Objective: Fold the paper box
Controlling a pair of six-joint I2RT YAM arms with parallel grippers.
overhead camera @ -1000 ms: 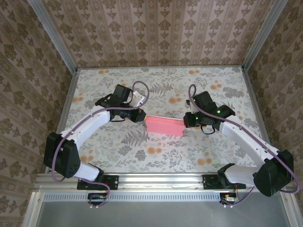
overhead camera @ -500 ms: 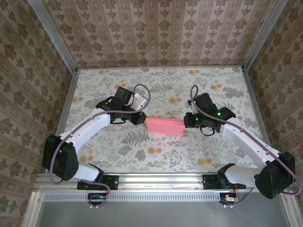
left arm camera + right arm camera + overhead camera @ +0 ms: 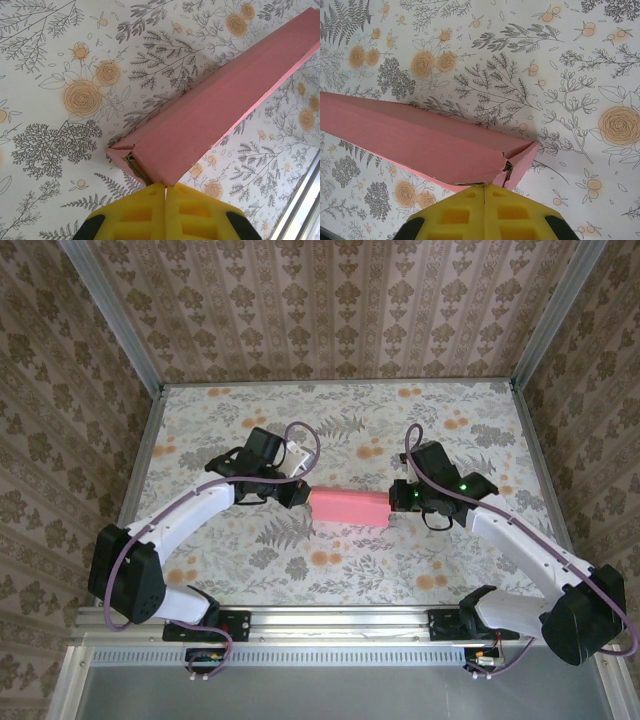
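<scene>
Two white robot arms reach in from the near rail and bend toward each other over the flower-printed table [image 3: 330,570]. The left arm [image 3: 190,510] sweeps up and to the right, and the right arm [image 3: 520,540] mirrors it up and to the left, so the wrists face one another across the middle of the table. Between them lies the one pink thin-card paper box [image 3: 350,506], a long, narrow folded shape running left to right.

The left gripper [image 3: 297,492] is at its left end and the right gripper [image 3: 398,498] at its right end. Both touch the card.

The overhead view shows both arms, the single box and a looping purple cable [image 3: 300,435] on the left wrist, but not the fingertips. The left wrist camera shows the yellow pads [image 3: 135,212] of the left gripper [image 3: 165,186] clenched together, seam closed, nipping the corner of the box [image 3: 210,115]. A small end flap stands ajar there. The right wrist camera shows the right gripper [image 3: 484,187] likewise clamped on the opposite end of the box [image 3: 420,142], beside a loosely tucked flap [image 3: 522,160]
</scene>
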